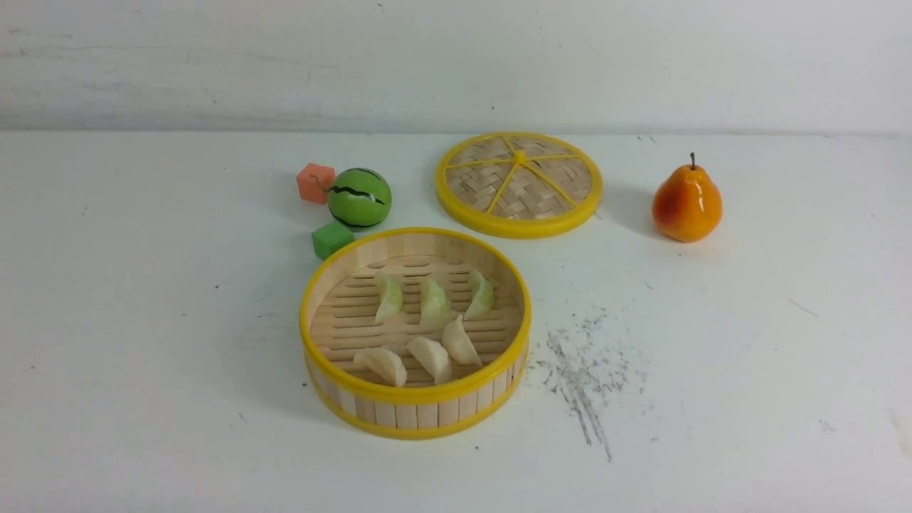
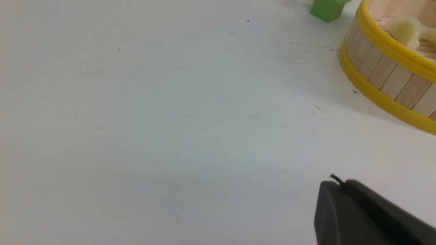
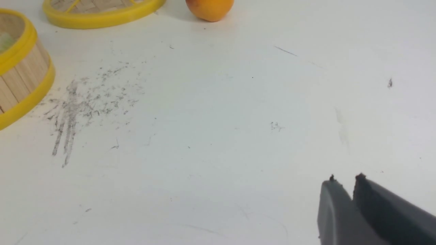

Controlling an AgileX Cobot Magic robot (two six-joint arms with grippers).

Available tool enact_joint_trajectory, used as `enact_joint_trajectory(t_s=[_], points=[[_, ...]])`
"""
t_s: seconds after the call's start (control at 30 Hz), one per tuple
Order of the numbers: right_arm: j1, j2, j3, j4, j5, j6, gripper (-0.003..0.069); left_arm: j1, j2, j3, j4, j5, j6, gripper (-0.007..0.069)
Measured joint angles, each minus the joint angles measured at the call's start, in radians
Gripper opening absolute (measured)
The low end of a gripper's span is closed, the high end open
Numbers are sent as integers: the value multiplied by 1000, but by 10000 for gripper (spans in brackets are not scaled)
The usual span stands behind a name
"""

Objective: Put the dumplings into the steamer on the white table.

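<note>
A plain white wall (image 1: 456, 64) stands behind the work surface, marked with faint grey smudges and thin streaks, mostly toward its left side. It meets the surface along a straight horizontal line, where a soft grey band of shadow runs. The light is even and rather cool, a little dimmer toward the wall's upper left corner.

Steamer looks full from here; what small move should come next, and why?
I'd probably just hold both arms back, without reaching in again. All six dumplings lie inside the steamer on its slatted floor, and the left end effector is shut, away from the basket. The task names only the dumplings, so the lid can likely stay beside it.
</note>
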State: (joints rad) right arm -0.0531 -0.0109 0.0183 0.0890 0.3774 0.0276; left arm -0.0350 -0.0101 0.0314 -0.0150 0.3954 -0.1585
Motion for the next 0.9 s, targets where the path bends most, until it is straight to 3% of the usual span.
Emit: enact_joint_trajectory(t_s=[0.9], points=[[0,0,0,0,0,0,95,0,0,0,0,1,0,-13]])
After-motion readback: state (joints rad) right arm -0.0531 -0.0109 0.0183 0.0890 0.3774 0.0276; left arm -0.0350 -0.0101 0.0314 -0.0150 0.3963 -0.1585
